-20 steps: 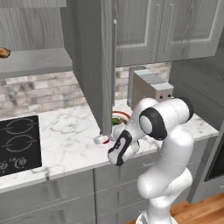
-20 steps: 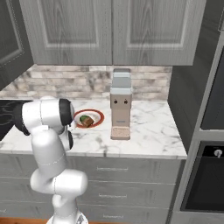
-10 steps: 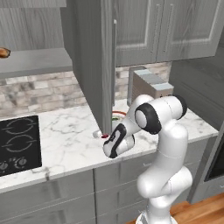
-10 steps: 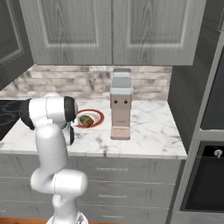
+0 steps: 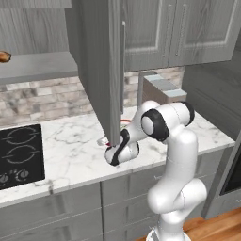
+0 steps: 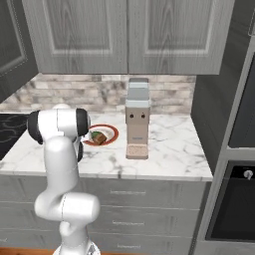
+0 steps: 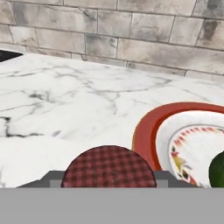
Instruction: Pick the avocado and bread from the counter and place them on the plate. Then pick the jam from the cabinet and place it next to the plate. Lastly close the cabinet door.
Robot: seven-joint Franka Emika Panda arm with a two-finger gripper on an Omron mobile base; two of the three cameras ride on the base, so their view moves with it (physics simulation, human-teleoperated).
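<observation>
My gripper [image 7: 109, 178] is shut on the jam [image 7: 108, 167], a jar whose red checked lid shows between the two dark fingertips. It hangs low over the white marble counter [image 7: 65, 100], just left of the plate [image 7: 148, 127]. The avocado [image 7: 217, 169] lies on the plate at the right edge. From the right base view, the plate [image 6: 112, 131] holds the avocado [image 6: 95, 134] and the bread [image 6: 102, 140]. From the left base view, the gripper [image 5: 107, 142] sits behind the lower edge of the open cabinet door [image 5: 99, 70]. Whether the jar touches the counter cannot be told.
A grey coffee machine [image 6: 137, 124] stands right of the plate. The black cooktop [image 5: 19, 153] is at the far left. The open door's bar handle [image 5: 123, 66] hangs above the hand. A brick backsplash [image 7: 131, 39] closes the back.
The hand has moved left and a little toward the wall with the jam, down near the counter beside the plate. The grip is unchanged.
</observation>
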